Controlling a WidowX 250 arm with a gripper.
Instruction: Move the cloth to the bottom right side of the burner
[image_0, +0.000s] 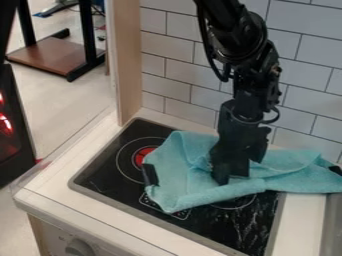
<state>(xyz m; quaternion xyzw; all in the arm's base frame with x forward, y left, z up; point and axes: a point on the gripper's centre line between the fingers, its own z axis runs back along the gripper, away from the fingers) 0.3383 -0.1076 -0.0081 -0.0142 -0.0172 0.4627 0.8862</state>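
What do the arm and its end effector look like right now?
The arm is black, with chunky joint housings that catch some light. A black cable bows out along one side, and a second cable loops near the wrist. The end effector is black, blocky and angular.

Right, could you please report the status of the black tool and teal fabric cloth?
Black angular tool down at rumpled teal fabric cloth. Cloth lies across flat black cooktop, right end past its edge. Possible snag: loose folds beside tool.

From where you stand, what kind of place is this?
It looks like a play kitchen, maybe set up in a workroom: there's a stove top with rings, a knob below, and a tiled wall behind.
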